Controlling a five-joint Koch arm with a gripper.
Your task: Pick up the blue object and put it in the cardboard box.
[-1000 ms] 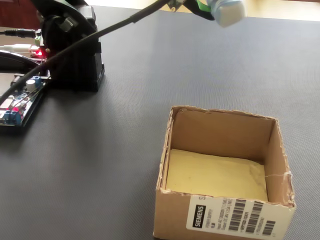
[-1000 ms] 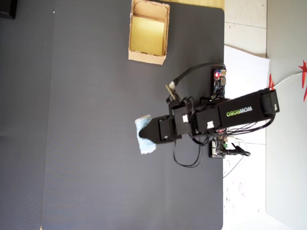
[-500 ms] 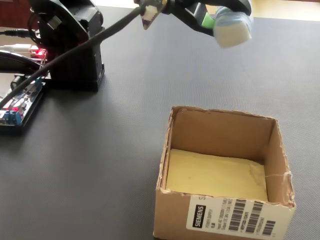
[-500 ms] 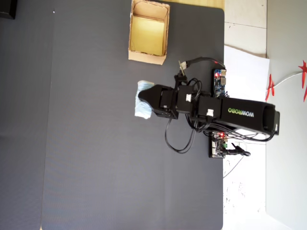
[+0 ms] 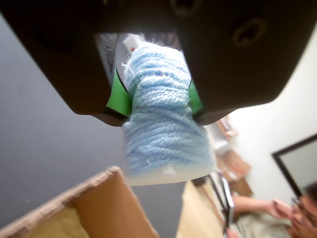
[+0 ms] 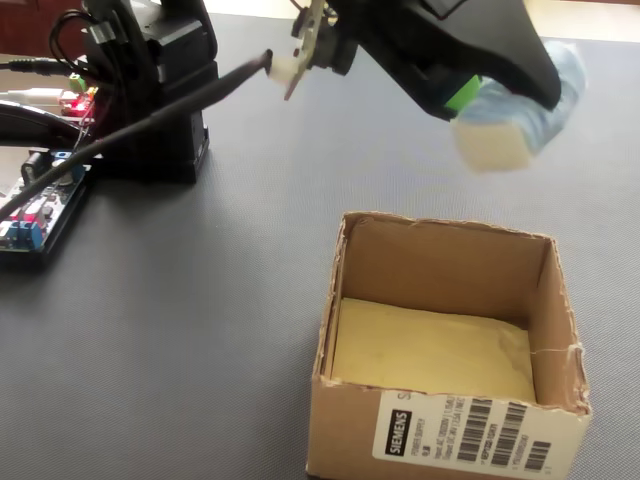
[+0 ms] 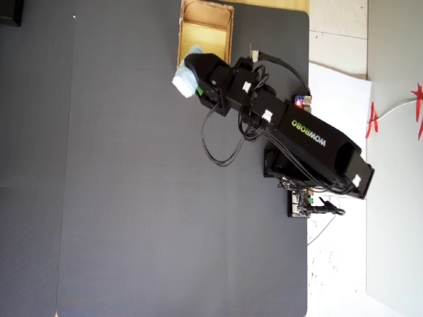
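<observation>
While the arm [image 7: 291,132] reaches out from its base, the end effector [image 5: 159,106] is pinching the blue lump [image 5: 163,129] between green-padded jaws, as the wrist view shows. Lump surface reads as wound pale-blue yarn with a whitish lower end; that end sticks out past the jaw tips.

Fixed view: lump [image 6: 525,115] is held in the air, clear of the counter [image 6: 200,300], above and beyond the far wall of the box [image 6: 450,440], toward the box's right side in that view. End effector [image 6: 500,105] is tilted, black body with a green pad visible.

Overhead view: lump [image 7: 187,80] sits just off the box's [image 7: 206,26] lower left corner in that view, overlapping the box edge. Whether it is over the opening or just outside the rim cannot be told.

Box stands upright and open on the dark grey counter, yellowish floor bare, barcode label on the near outer wall. Electronics board [image 6: 40,205] with a red light lies beside the arm base at left in the fixed view.
</observation>
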